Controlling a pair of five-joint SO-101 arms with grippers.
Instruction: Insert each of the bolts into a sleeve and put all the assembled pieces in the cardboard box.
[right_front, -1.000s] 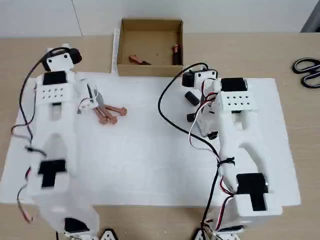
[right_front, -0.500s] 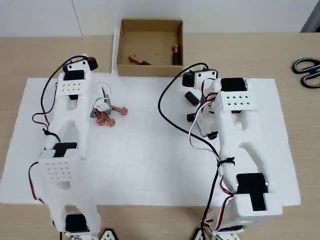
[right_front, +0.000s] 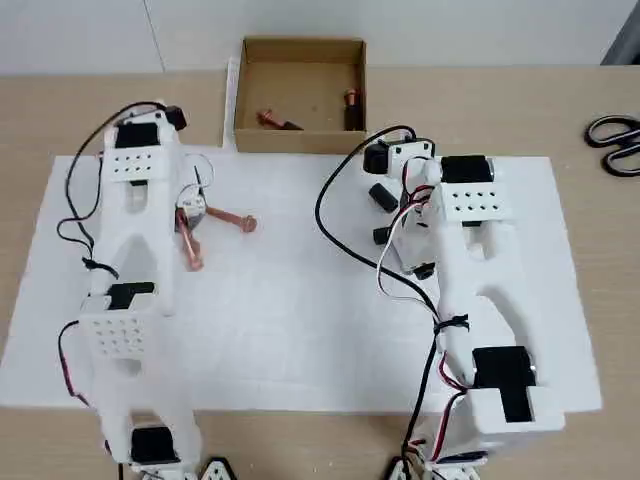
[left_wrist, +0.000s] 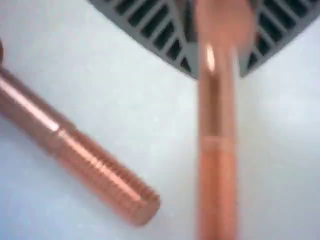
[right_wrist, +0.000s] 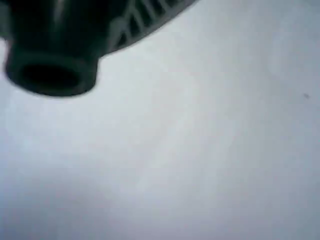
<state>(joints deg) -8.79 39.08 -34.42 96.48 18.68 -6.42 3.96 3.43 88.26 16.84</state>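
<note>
Left jaws are pinching a bolt (right_front: 188, 243) by its head over the mat (right_front: 300, 300), right jaws are clutching a sleeve (right_wrist: 50, 70), so I reckon the next move is looking like lining tip up with bore.

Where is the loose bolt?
High view: the loose bolt lies on the white sheet on the left side, right beside the left gripper, which holds a second bolt; the box is behind it.

Scissors (right_front: 622, 141) partly past the high view's right edge; blurred held bolt (left_wrist: 216, 150) and sleeve (right_wrist: 50, 60), both cropped.
</note>
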